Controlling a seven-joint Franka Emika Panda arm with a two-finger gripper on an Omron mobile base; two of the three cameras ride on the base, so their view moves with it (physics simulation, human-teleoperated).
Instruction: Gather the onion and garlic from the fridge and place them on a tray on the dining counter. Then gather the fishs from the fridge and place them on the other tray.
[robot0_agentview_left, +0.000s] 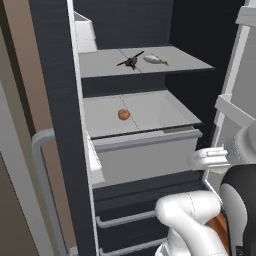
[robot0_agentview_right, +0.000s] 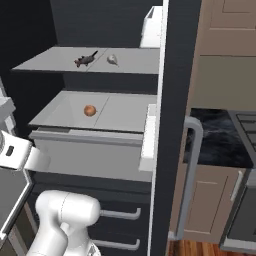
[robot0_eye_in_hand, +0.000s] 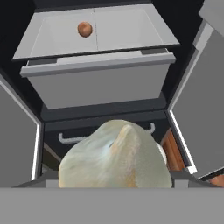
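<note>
Right, end effector is clamped wide on the garlic bulb: in the hand view the pale, lumpy bulb sits exactly where the fingertips would be and hides them, with a bit of grey finger body showing at each side of it. It hangs in front of the open fridge, below the level of the shelves and just ahead of the pale grey bin. Onion is in the fridge, alone on the lower pale grey shelf directly above that bin, left of the shelf's centre seam and about midway from front to back; nothing is touching it, and it sits well apart from the end effector. Same spot confirmed from the right base view and the hand view. One shelf up, a silver-grey fish lies flat near the middle, with a dark spiky object just beside it on the left; I cannot tell what that object is. Both doors stand open, and a grey bar handle shows on the right-hand door. Below the bin, the black drawers are shut, handles facing out. White arm rises at the bottom of both base views.
</note>
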